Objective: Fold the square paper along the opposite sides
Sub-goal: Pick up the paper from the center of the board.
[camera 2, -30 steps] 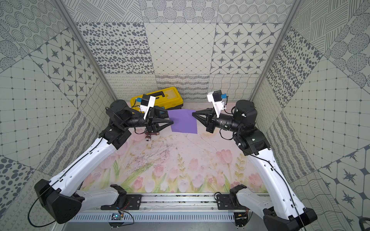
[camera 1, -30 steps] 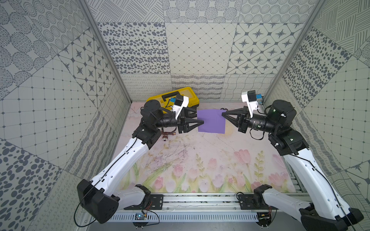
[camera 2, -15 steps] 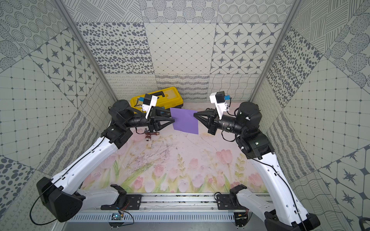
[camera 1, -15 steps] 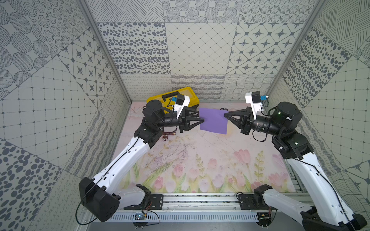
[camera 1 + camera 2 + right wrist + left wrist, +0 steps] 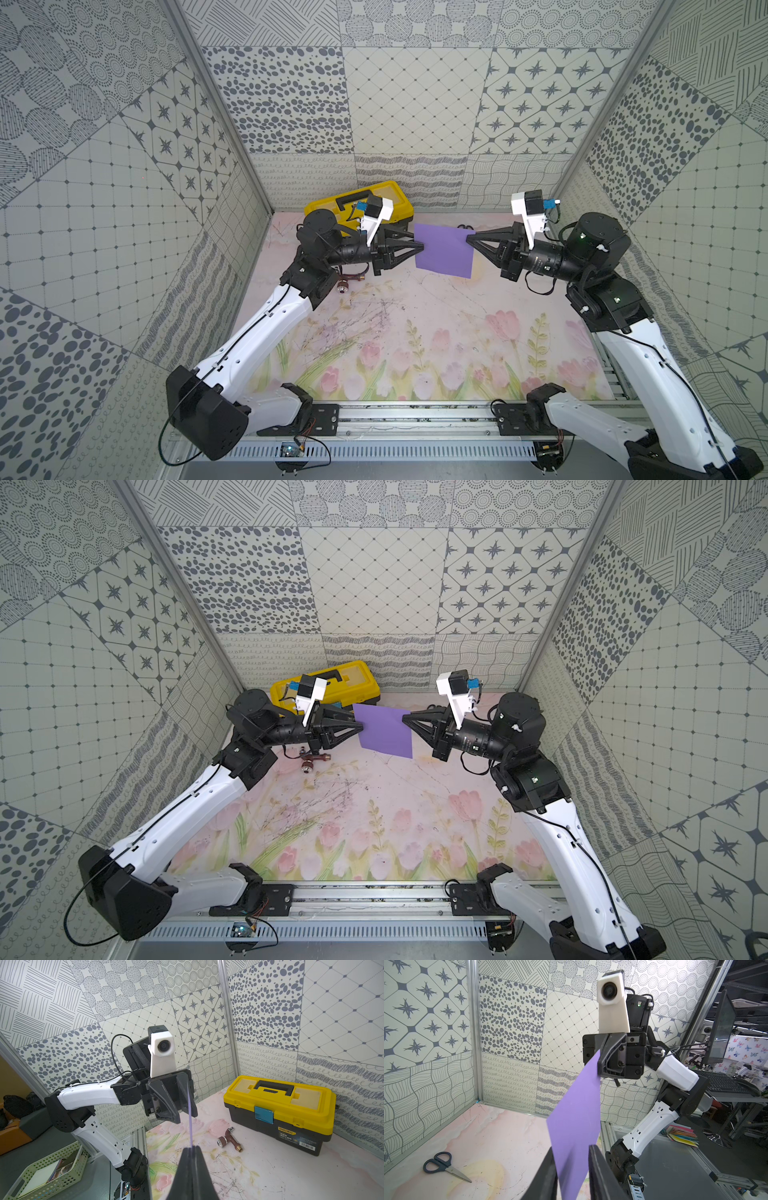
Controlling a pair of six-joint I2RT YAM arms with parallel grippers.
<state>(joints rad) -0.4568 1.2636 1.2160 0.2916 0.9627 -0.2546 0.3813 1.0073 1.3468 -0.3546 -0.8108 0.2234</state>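
Note:
The square paper (image 5: 444,250) (image 5: 384,730) is a purple sheet hanging in the air above the back of the table, between the two arms. My right gripper (image 5: 468,240) (image 5: 192,1148) is shut on its right edge; in the right wrist view the sheet (image 5: 190,1122) shows edge-on, running out from the closed fingertips. My left gripper (image 5: 422,246) (image 5: 572,1149) reaches the opposite edge. Its jaws straddle the paper (image 5: 575,1122) with a gap still showing, so it is open.
A yellow toolbox (image 5: 365,199) (image 5: 278,1105) stands at the back left, behind the left arm. A brass tap fitting (image 5: 228,1141) lies in front of it. Black scissors (image 5: 444,1164) lie on the mat at the back right. A green basket (image 5: 41,1174) sits off the table.
My left gripper's jaws have narrowed around the paper's left edge. The right gripper has stayed shut on the paper and shifted slightly to the right.

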